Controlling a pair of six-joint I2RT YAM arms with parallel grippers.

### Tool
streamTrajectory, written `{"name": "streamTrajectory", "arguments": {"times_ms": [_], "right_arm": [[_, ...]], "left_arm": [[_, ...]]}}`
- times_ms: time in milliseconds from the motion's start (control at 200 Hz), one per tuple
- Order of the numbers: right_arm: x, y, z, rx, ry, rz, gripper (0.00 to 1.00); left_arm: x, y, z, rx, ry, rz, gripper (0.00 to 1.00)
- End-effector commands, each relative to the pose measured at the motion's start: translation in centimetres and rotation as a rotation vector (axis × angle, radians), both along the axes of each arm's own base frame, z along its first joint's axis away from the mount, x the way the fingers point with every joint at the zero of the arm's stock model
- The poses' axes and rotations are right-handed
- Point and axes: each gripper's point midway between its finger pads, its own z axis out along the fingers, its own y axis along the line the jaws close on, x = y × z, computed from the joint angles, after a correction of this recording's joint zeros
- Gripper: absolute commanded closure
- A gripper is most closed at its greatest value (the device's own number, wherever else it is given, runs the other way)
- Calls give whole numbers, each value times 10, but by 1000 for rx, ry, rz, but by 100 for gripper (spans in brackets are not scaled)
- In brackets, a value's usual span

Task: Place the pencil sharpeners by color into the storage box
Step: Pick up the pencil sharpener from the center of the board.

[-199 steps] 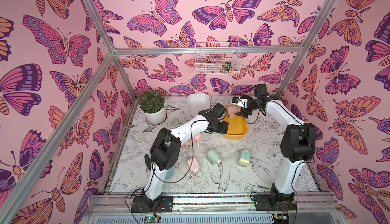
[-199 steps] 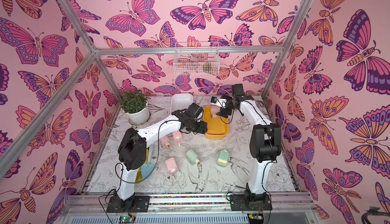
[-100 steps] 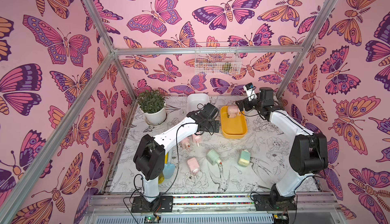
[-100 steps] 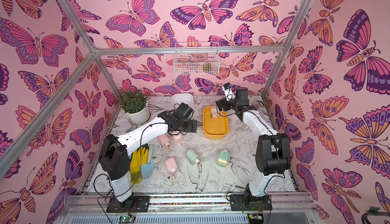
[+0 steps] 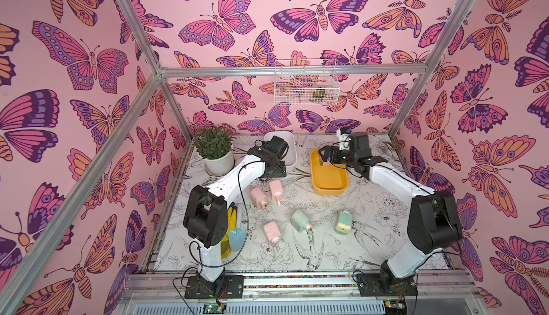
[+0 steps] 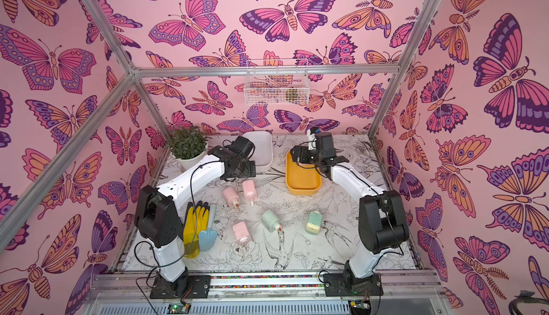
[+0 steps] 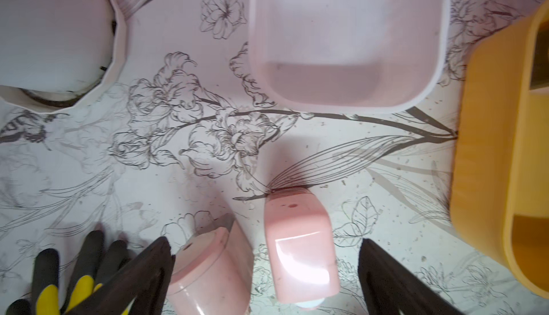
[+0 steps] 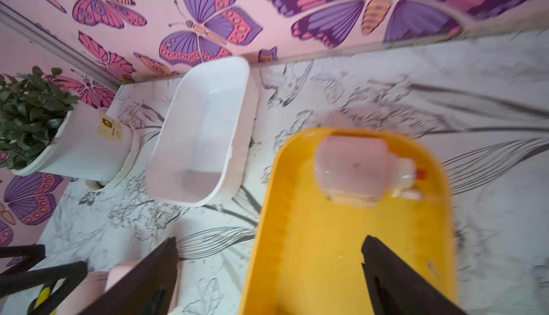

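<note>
pencil sharpeners (image 5: 276,188): pink 4, green 2 | both arms' fingers (image 8: 267,280) spread wide, empty

Yellow sticker on plant pot (image 8: 110,127); print unreadable

yellow box (image 8: 341,254): blurred in right wrist view | pink sharpener (image 8: 356,171) inside: smeared, details unreadable | yellow glove (image 5: 230,230): half hidden behind left arm, 8 o'clock

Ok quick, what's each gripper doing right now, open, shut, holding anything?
Left gripper: open, empty, above two pink sharpeners on the table.
Right gripper: open, empty, over the yellow box.
</note>
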Motion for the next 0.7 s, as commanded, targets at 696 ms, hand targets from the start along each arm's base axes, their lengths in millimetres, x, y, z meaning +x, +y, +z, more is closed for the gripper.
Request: {"name": "streamTrajectory", "arguments": {"times_ms": [696], "right_arm": [[-103, 185, -87, -225, 149, 275, 5]], "left_arm": [[-28, 95, -17, -8, 94, 125, 0]]}}
